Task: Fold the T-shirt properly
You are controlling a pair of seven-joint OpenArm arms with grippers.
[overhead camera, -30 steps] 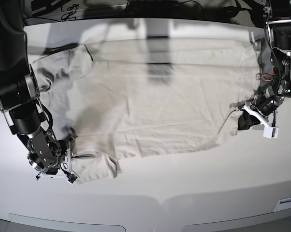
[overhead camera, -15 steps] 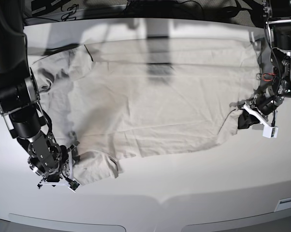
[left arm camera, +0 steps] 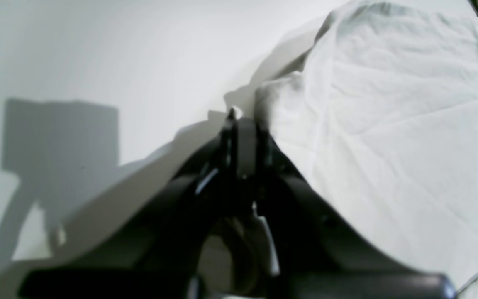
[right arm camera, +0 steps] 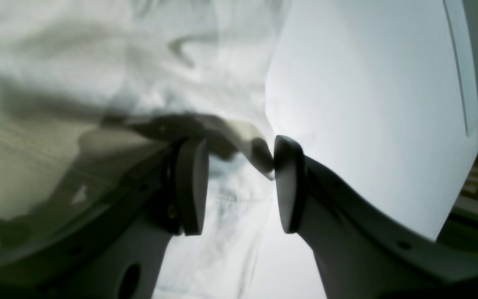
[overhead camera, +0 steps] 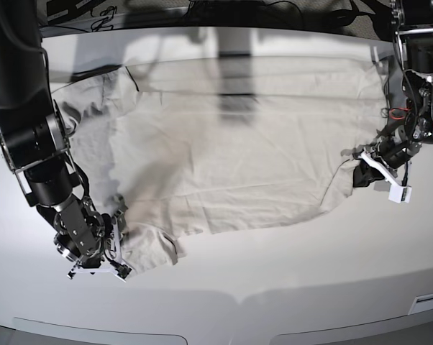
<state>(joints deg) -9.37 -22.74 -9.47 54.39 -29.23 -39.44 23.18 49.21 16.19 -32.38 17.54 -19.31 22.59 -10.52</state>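
Observation:
The pale beige T-shirt [overhead camera: 231, 144] lies spread across the white table [overhead camera: 288, 273], lightly wrinkled. My left gripper [overhead camera: 358, 175] is at the shirt's right near corner. In the left wrist view its jaws [left arm camera: 243, 118] are closed together at the raised edge of the fabric [left arm camera: 388, 124]. My right gripper [overhead camera: 118, 248] is at the shirt's near left sleeve [overhead camera: 152, 248]. In the right wrist view it [right arm camera: 239, 182] is open, with the sleeve's edge [right arm camera: 247, 145] lying between the fingers [right arm camera: 191, 187].
Dark cables and equipment [overhead camera: 101, 18] lie along the table's far edge. The table's front rim [overhead camera: 238, 298] runs across the near side. The right arm's black links [overhead camera: 29, 136] stand over the table's left side.
My right gripper has moved a little to the right and nearer the sleeve, and the cloth beside it has shifted. The left gripper has barely moved.

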